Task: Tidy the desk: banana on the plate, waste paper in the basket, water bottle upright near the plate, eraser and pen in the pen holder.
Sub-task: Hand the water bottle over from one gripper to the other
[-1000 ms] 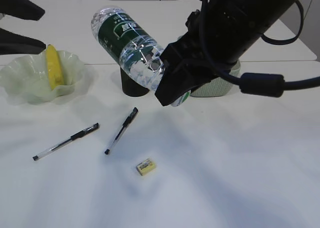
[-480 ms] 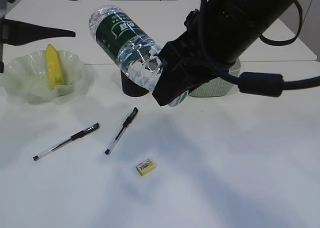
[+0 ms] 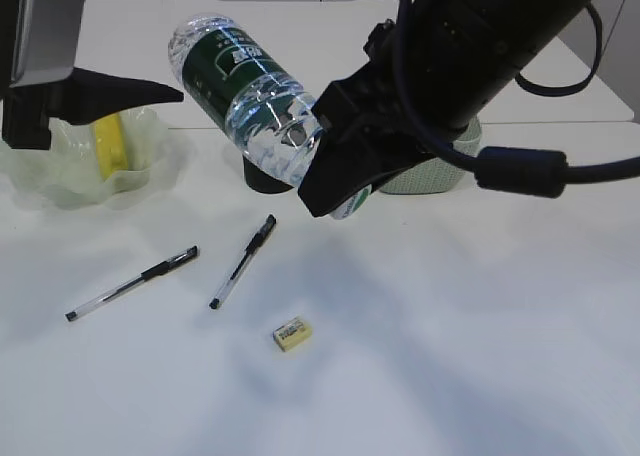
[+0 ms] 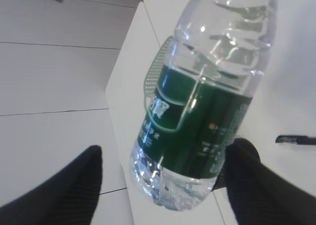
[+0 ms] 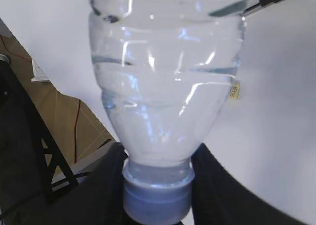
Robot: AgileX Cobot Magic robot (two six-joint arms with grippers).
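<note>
While the right pincer (image 5: 157,185) clamps its neck, the water bottle (image 3: 245,101) slants base-up toward the counter's (image 3: 450,356) far-left corner; label writing unreadable. Left pincer (image 4: 163,185) spread, empty.

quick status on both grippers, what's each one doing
Left gripper: open, fingers either side of the water bottle, not clamped.
Right gripper: shut on the water bottle at its cap end.
</note>
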